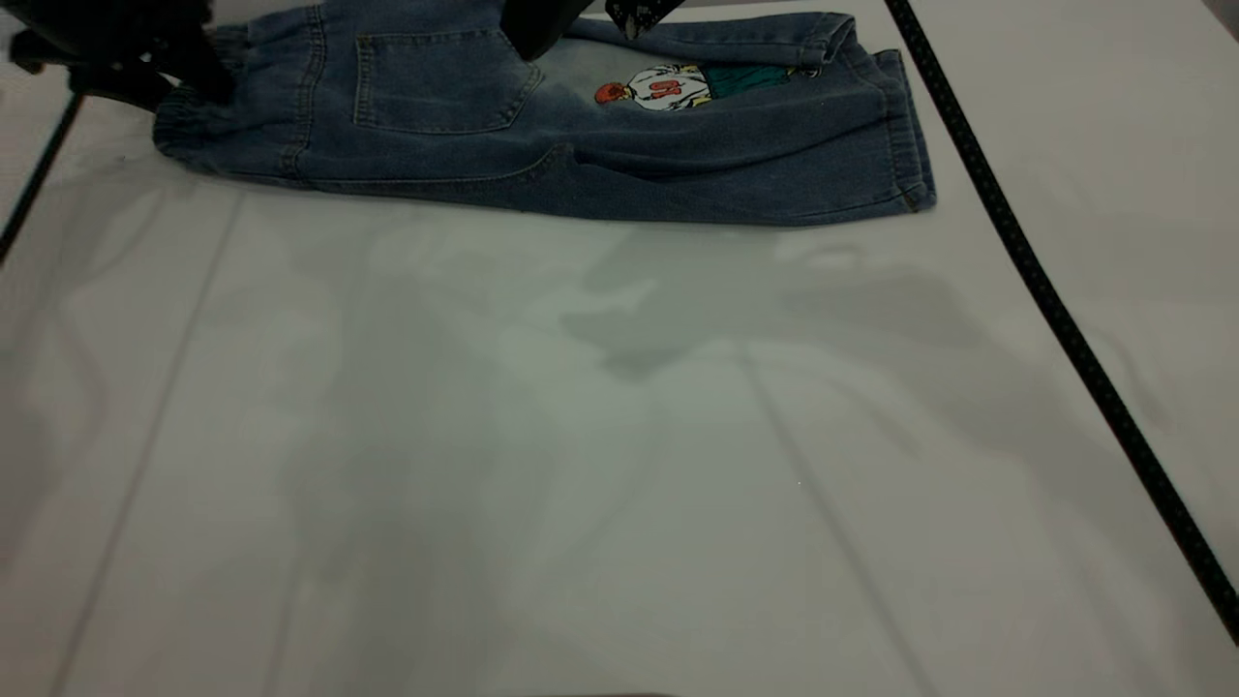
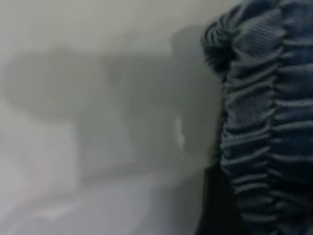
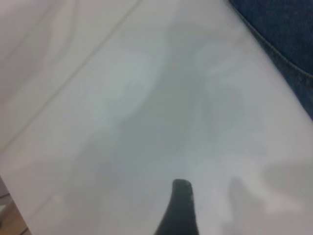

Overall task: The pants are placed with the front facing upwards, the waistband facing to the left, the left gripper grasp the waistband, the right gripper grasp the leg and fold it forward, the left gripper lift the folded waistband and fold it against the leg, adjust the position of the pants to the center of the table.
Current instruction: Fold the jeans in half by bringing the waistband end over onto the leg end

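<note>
The blue denim pants point(image 1: 581, 145) lie folded lengthwise at the far side of the table point(image 1: 619, 465), back pocket and cartoon print point(image 1: 663, 89) facing up. The gathered waistband point(image 1: 208, 136) is at the left and the leg hems point(image 1: 905, 126) at the right. My left gripper point(image 1: 198, 82) sits at the far corner of the waistband, shut on it. In the left wrist view the ruched waistband point(image 2: 264, 122) fills one side, beside a dark finger point(image 2: 215, 205). My right gripper point(image 1: 581, 24) hovers above the pants' far edge, open and holding nothing. One of its fingers point(image 3: 181, 205) shows over bare table.
A black braided cable point(image 1: 1045, 290) runs diagonally across the right side of the table, close past the leg hems. A thin dark cable point(image 1: 39, 174) hangs at the left edge. The wide near part of the white table holds only shadows and creases.
</note>
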Controlling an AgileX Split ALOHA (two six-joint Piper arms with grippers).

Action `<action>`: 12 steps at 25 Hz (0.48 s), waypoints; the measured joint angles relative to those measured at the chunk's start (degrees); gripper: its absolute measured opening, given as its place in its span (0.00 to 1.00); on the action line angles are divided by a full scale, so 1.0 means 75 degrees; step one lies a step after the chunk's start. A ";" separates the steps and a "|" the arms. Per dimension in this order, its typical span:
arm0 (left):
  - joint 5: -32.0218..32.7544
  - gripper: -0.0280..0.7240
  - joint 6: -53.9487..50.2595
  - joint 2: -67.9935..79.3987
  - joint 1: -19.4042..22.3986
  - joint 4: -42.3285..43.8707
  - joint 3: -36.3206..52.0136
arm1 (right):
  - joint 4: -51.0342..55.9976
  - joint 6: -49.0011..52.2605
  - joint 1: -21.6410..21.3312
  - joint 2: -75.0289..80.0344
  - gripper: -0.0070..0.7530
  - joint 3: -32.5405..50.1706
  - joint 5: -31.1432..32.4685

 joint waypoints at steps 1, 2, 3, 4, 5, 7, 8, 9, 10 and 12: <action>-0.0095 0.57 0.0044 0.0047 -0.0059 0.0000 -0.0016 | -0.0003 -0.0001 0.0000 0.0000 0.74 0.0000 0.0000; -0.0193 0.57 0.0071 0.0077 -0.0097 0.0000 -0.0016 | -0.0003 -0.0008 0.0000 0.0000 0.74 0.0000 0.0000; -0.0269 0.57 0.0090 0.0099 -0.0117 0.0000 -0.0016 | -0.0003 -0.0008 0.0000 0.0000 0.74 0.0000 0.0000; -0.0333 0.57 0.0097 0.0127 -0.0142 0.0000 -0.0016 | -0.0003 -0.0008 0.0000 0.0000 0.74 0.0000 0.0000; -0.0373 0.57 0.0097 0.0155 -0.0154 0.0000 -0.0016 | -0.0003 -0.0015 0.0000 0.0000 0.74 0.0000 0.0000; -0.0422 0.57 0.0099 0.0232 -0.0169 0.0000 -0.0016 | -0.0003 -0.0015 0.0000 0.0000 0.74 0.0000 0.0000; -0.0445 0.57 0.0099 0.0282 -0.0169 -0.0022 -0.0025 | -0.0003 -0.0015 0.0000 0.0000 0.74 0.0000 0.0000; -0.0460 0.57 0.0099 0.0323 -0.0169 -0.0056 -0.0049 | -0.0009 -0.0022 0.0000 0.0000 0.74 0.0000 0.0000; -0.0476 0.57 0.0099 0.0355 -0.0169 -0.0073 -0.0071 | -0.0009 -0.0022 0.0000 0.0000 0.74 0.0000 0.0000; -0.0483 0.55 0.0099 0.0380 -0.0169 -0.0113 -0.0080 | -0.0009 -0.0022 0.0000 0.0000 0.74 0.0000 -0.0024</action>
